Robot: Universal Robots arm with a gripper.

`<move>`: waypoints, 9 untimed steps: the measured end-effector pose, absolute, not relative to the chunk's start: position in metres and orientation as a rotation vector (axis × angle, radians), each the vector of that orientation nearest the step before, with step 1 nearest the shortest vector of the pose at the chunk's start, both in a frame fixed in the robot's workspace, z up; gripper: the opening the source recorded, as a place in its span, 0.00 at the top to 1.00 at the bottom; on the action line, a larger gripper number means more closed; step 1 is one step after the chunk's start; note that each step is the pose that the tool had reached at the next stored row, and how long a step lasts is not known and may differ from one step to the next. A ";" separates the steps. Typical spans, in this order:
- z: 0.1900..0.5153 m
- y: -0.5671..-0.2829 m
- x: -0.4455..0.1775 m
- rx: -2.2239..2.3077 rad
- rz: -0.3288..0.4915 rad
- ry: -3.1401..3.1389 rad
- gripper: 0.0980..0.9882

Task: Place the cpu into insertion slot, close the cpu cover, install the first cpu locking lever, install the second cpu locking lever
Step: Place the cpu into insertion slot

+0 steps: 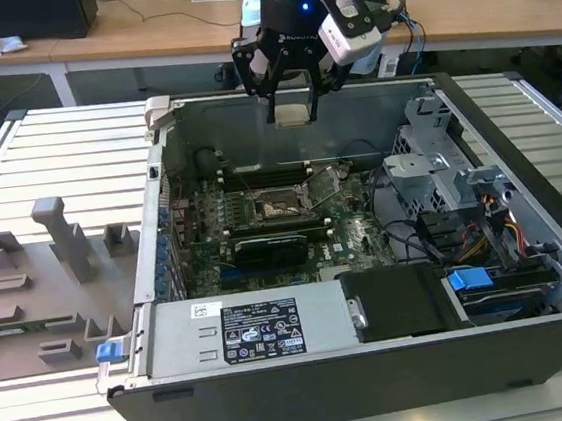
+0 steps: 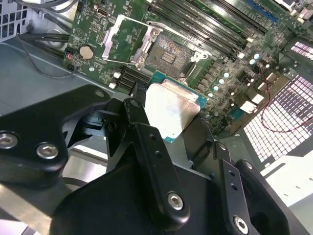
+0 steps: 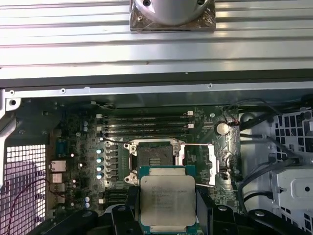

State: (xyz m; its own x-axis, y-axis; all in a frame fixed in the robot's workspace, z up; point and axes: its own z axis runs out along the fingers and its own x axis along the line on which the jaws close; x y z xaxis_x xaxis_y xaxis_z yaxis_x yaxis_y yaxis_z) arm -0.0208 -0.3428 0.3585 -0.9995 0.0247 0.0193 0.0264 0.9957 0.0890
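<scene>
Fingers [image 2: 146, 142] of the gripper [image 1: 291, 107]: 2 black fingers clamped on opposite edges of the cpu [image 2: 171, 110], which sits flat between them, silvery lid facing the first wrist view and green edge showing round it. No slip or tilt in the grip is visible in either wrist view. Position: in the exterior view the cpu hangs high, about level with the top of the far wall of the computer case [image 1: 331, 396], well apart from the motherboard [image 1: 212, 228] below. Insertion slot [image 3: 155, 157] is bare, dark centre exposed, nothing seated in it. Cpu cover [image 2: 109, 38] is swung open and lies back beside the slot, its window showing green board through it. The 2 locking levers [image 3: 198, 144] seem to be released and swung clear, though the thin wires are hard to follow against the board. Memory slots [image 3: 142, 125] run just beyond the slot. Judgement: step 1 of 4 is in hand, carrying the cpu to the slot; cover and both levers are not yet touched. Placing it calls for centring the cpu squarely over the slot, matching its corners to the rim, and a level descent with the open cover kept clear of the fingers.
</scene>
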 end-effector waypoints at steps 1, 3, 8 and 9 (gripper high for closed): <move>0.357 -0.343 -0.021 -0.040 -0.140 -3.120 0.50; 0.356 -0.343 -0.021 -0.040 -0.140 -3.120 0.50; 0.353 -0.343 -0.021 -0.040 -0.140 -3.120 0.50; 0.353 -0.343 -0.021 -0.040 -0.140 -3.120 0.50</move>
State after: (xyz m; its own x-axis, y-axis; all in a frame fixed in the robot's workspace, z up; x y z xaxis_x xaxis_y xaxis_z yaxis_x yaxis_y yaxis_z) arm -0.0208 -0.3428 0.3526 -0.9995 0.0248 0.0193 0.0264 0.9957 0.0890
